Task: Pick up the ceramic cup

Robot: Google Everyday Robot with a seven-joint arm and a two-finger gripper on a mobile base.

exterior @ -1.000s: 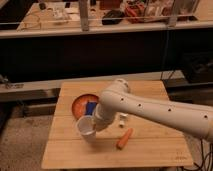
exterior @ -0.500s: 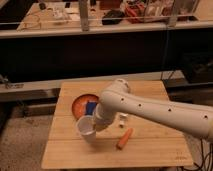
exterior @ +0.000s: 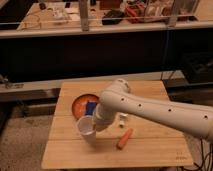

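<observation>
Movement has stopped: the gripper [exterior: 95,125] stays tight on the tilted ceramic cup [exterior: 85,129] over the table [exterior: 150,150], so it looks picked up.

Changes logged: none we can detect.
We record the gripper [exterior: 98,121] in the same place, at the ceramic cup [exterior: 86,128], at 6 o'clock from the orange plate [exterior: 78,103]. We see no shift in cup, arm [exterior: 150,107] or carrot [exterior: 125,138] against the earlier views.
</observation>
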